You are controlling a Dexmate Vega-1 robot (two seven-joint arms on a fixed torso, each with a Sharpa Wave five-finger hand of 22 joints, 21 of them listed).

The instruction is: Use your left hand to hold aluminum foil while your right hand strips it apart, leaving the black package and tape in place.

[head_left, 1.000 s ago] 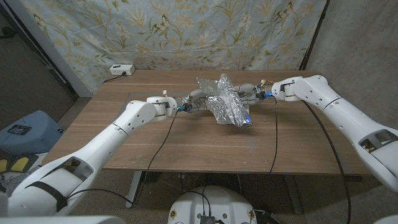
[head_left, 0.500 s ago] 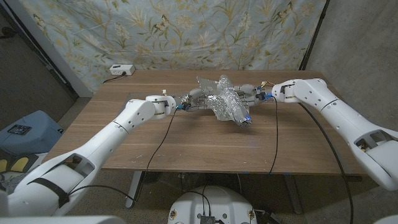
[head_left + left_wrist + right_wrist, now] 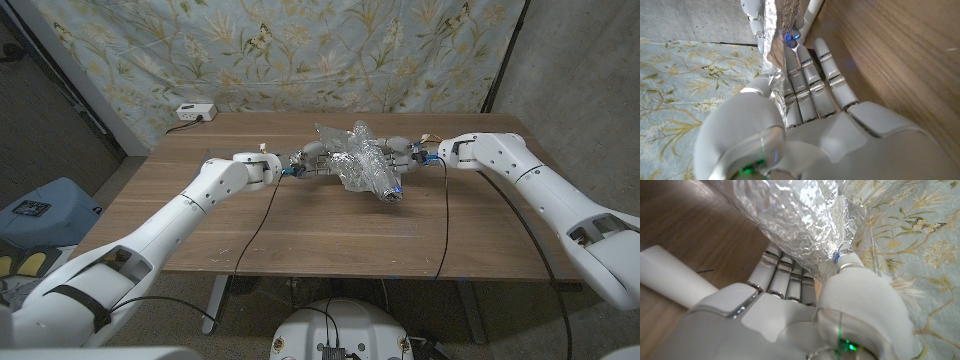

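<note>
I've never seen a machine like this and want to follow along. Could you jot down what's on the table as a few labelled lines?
Surface: brown wooden table
Object: crumpled silver aluminum foil bundle, mid-table
Left robot hand: grips the foil's left side
Right robot hand: grips the foil's right side
Far table edge: small white box
Backdrop: floral cloth

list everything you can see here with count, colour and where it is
aluminum foil: one, silver, crumpled bundle at the table's middle, toward the far edge, between both hands
table: one, brown wood, under everything
power strip: one, white, far left corner of the table
curtain: one, pale blue with floral and butterfly print, behind the table
bag: one, blue, on the floor left of the table
left hand: one, white and grey, holds the foil's left side
right hand: one, white and grey, grips the foil's right side
</note>
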